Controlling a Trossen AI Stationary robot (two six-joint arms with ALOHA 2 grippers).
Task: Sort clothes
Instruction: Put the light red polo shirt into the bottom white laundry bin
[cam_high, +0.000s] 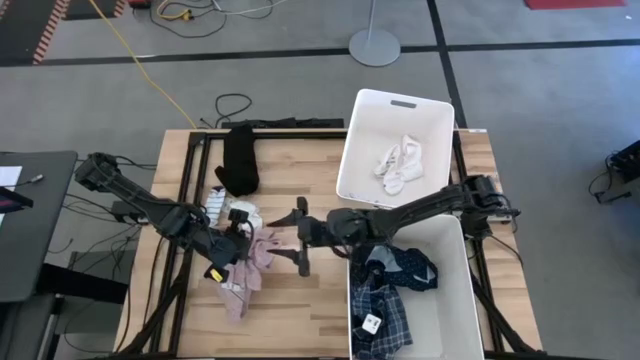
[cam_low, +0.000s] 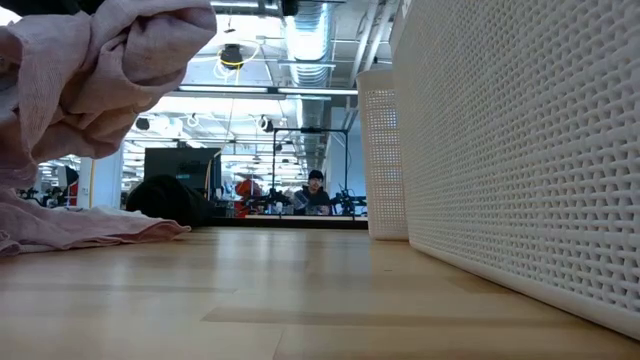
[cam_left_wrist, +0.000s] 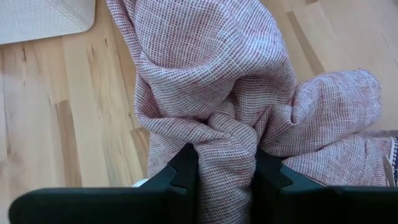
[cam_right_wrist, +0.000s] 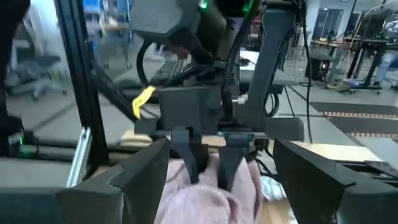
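The left gripper (cam_left_wrist: 225, 177) is pinching a fold of the pink piece (cam_left_wrist: 236, 81), lifting it over the table's (cam_high: 300, 310) left-centre; the right gripper (cam_high: 303, 237) is hovering spread and empty beside it. Sorting's carry step: next probably calls for moving it to a white bin (cam_high: 455, 300).

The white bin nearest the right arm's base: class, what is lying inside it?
Inside the near white bin lie a blue plaid shirt and a navy dotted piece, partly overlapping. Whatever sits beneath them is covered and cannot be seen.
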